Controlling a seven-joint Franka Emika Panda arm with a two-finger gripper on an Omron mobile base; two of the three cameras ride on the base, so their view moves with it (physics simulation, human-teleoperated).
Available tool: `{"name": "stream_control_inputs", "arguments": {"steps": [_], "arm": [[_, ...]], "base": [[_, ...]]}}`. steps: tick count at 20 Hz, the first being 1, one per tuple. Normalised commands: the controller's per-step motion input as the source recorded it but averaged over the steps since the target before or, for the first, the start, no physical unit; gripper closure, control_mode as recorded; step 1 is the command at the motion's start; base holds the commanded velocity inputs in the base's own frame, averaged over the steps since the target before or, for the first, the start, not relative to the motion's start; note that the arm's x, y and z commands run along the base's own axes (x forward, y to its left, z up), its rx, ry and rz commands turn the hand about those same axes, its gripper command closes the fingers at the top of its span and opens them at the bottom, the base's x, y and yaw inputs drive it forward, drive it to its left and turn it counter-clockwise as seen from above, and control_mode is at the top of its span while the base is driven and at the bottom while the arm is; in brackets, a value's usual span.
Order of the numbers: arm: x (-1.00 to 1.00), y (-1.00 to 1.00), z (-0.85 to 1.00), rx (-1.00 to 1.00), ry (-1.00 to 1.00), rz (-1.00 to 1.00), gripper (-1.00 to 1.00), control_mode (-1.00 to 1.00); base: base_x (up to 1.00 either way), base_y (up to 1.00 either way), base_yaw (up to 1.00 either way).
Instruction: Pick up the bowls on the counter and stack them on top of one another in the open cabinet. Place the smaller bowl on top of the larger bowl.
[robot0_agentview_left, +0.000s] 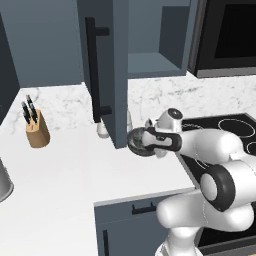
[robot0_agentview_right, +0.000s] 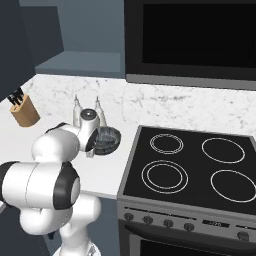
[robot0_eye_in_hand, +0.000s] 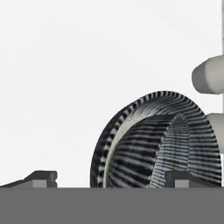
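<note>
Beside the stovetop, bowl shape (robot0_agentview_left: 136, 141): dark grey with a paler inside, at the counter's right end, middle of the left base view. It also shows left of centre in the right base view, just left of the stovetop (robot0_agentview_right: 195, 167). It leans, its mouth turned partly sideways. I cannot tell whether it is the wider bowl, the narrower one, or both, one inside the other.
Jaws: apart. In the hand view the two dark fingertips (robot0_eye_in_hand: 43, 177) stand wide at the bottom edge, the left one clear of the bowl shape against bare counter and the right one in front of its inside (so the near rim lies between them). I cannot tell whether either tip touches it.
Arm: white, bent low over the counter (robot0_agentview_left: 60, 175), its hand right against the bowl shape.
Cabinet (robot0_agentview_left: 155, 62): top centre of the left base view, open, with its shelf bare where it shows. The door (robot0_agentview_left: 117, 70), with a long black bar handle, stands out toward the camera, and its lower edge hangs just left of the bowl shape.
Shakers (robot0_agentview_right: 99, 111): two small white ones against the back wall, just behind the bowl shape.
Knife block (robot0_agentview_left: 37, 129): wooden, far left on the counter, well apart from the bowl shape.
Oven (robot0_agentview_left: 230, 35): black, upper right, above the stovetop.
</note>
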Motion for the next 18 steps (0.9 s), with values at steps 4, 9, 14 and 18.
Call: {"name": "stream_control_inputs", "arguments": {"steps": [4, 9, 14, 18], "arm": [[-0.07, -0.30, 0.12, 0.01, -0.21, 0.00, -1.00, -1.00], [0.59, 0.00, -0.33, 0.00, -0.03, 0.04, -1.00, -1.00], [0.06, 0.02, -0.56, 0.00, 0.00, 0.09, -1.00, -1.00], [0.11, 0.07, -0.58, 0.00, 0.00, 0.07, -1.00, -1.00]], "base": [[0.00, 0.00, 0.00], [0.00, 0.00, 0.00], [0.00, 0.00, 0.00], [0.00, 0.00, 0.00]]}}
